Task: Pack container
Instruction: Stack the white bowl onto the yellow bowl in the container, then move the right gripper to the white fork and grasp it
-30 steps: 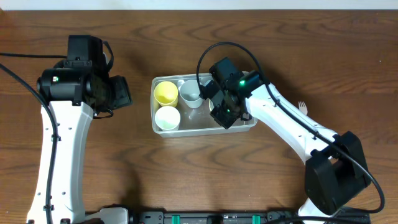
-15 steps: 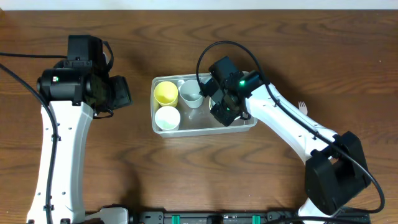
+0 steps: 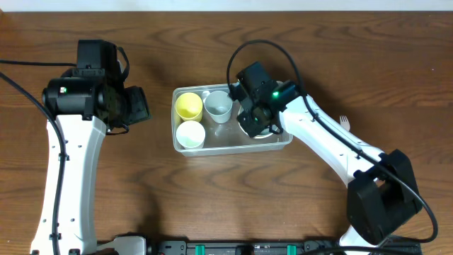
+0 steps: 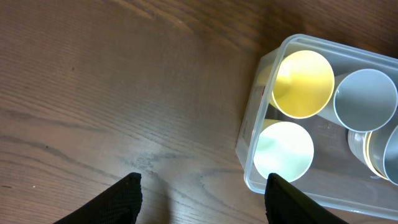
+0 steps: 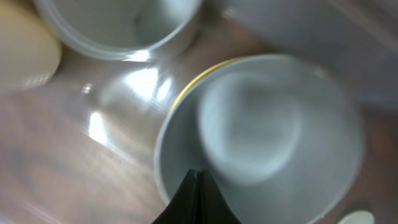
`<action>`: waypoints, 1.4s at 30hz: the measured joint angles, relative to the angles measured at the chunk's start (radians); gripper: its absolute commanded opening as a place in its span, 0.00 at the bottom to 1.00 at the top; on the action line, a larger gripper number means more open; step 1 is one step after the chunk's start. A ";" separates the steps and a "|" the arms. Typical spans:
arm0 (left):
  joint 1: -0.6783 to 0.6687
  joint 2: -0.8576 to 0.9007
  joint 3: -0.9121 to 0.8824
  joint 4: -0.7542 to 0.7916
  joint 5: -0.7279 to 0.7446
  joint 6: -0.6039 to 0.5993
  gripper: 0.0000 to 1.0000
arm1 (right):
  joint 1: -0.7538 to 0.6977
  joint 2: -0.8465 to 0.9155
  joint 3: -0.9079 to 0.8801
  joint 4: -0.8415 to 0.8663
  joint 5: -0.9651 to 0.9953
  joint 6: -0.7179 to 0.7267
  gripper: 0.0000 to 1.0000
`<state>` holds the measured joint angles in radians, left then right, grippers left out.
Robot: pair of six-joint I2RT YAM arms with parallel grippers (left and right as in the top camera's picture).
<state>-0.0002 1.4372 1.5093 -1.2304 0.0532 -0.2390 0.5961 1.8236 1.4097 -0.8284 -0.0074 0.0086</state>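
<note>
Quick count first: three cups and one bowl for sure, all inside the container [image 3: 230, 144]. The cups are a yellow cup [image 4: 303, 84], a white cup [image 4: 284, 151] and a pale grey cup [image 4: 365, 99], all upright with mouths up.

The bowl [image 5: 273, 124] is pale blue-grey and sits right under the right pincer [image 5: 199, 186]. A yellow rim [image 5: 186, 84] peeks out beneath it, so maybe there's a second bowl nested there, can't say. That pincer is down inside the container, cups off to one side of it. Its fingers are squeezed to a thin seam, and I can't tell whether they nip the bowl's edge.

The left pincer [image 4: 203, 196] is spread wide with nothing in it, over bare table [image 4: 93, 93]. The container is ahead of it and off to one side, not touching.

The table is dark brown wood grain. On the far side of the right pincer from the cups lies a small white thing [image 3: 345, 122], too small to name. Room-wise, there's just a pale strip [image 3: 212, 4] past the table's far edge.
</note>
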 measured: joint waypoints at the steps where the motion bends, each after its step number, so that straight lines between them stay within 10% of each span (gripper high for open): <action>1: 0.000 0.000 0.000 0.000 0.000 0.000 0.64 | -0.005 -0.005 0.000 0.008 0.020 0.030 0.02; 6: 0.000 0.000 0.000 0.000 0.000 0.000 0.64 | -0.082 -0.097 0.013 0.002 0.113 0.141 0.34; 12: 0.000 0.000 0.000 0.000 0.000 0.000 0.64 | -0.315 -0.354 0.078 -0.059 0.154 0.203 0.50; 24: 0.000 0.000 0.000 0.000 0.000 0.000 0.64 | -0.746 -0.299 0.058 -0.312 0.127 0.143 0.68; 42: 0.000 0.000 0.000 0.000 0.000 0.000 0.64 | -0.770 0.114 0.002 -0.219 0.037 -0.042 0.72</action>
<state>-0.0002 1.4372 1.5089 -1.2301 0.0532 -0.2390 -0.1738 1.9373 1.4120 -1.0470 0.0292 -0.0330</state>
